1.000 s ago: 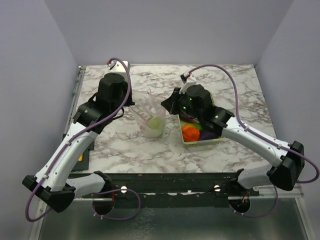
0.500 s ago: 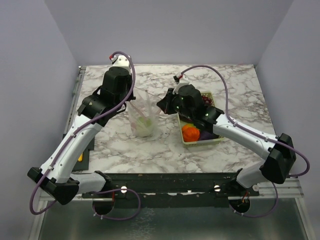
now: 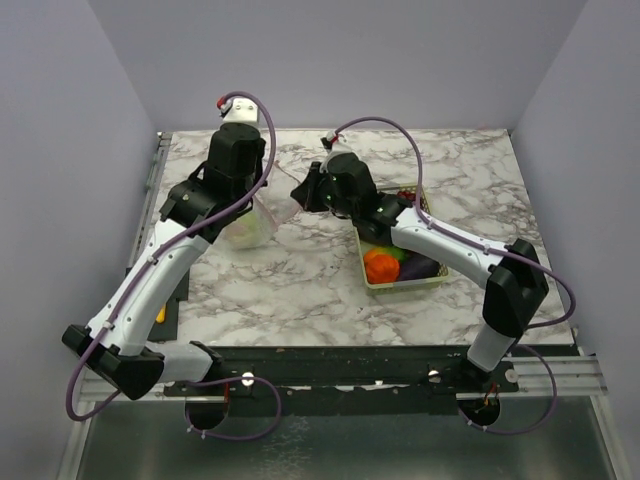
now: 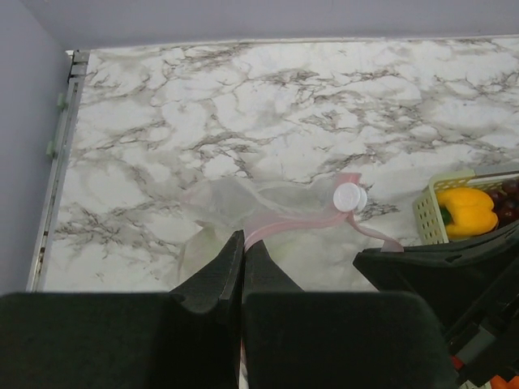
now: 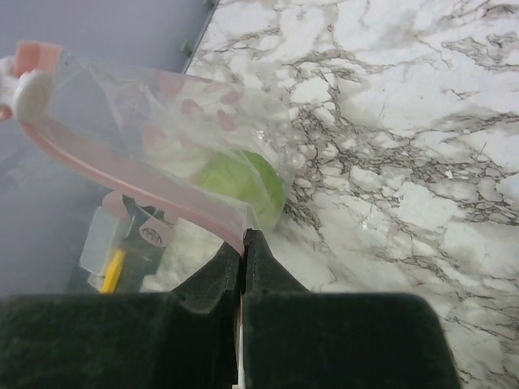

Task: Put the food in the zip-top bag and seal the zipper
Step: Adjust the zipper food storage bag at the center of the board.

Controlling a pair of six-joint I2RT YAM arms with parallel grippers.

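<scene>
Left hand point(image 4: 242, 237) pinching zipper point(image 5: 122, 174), green food point(image 5: 243, 182) in bag point(image 5: 162, 113)

Even, diffuse lighting; soft shadows on the marble table point(image 3: 300, 290). Wrist views: fingers point(image 4: 215, 282) dark, slightly blurred at 6 o'clock.

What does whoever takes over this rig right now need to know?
Grippers: left gripper shut on the zipper of the zip-top bag; right gripper shut on the same strip further along. The white slider sits on the strip between them.
Done: one green food is inside the bag.
Left: orange, eggplant, yellow pepper and grapes lie in the basket. Bag them, then seal.
I cannot tell whether the mouth is open now.
</scene>
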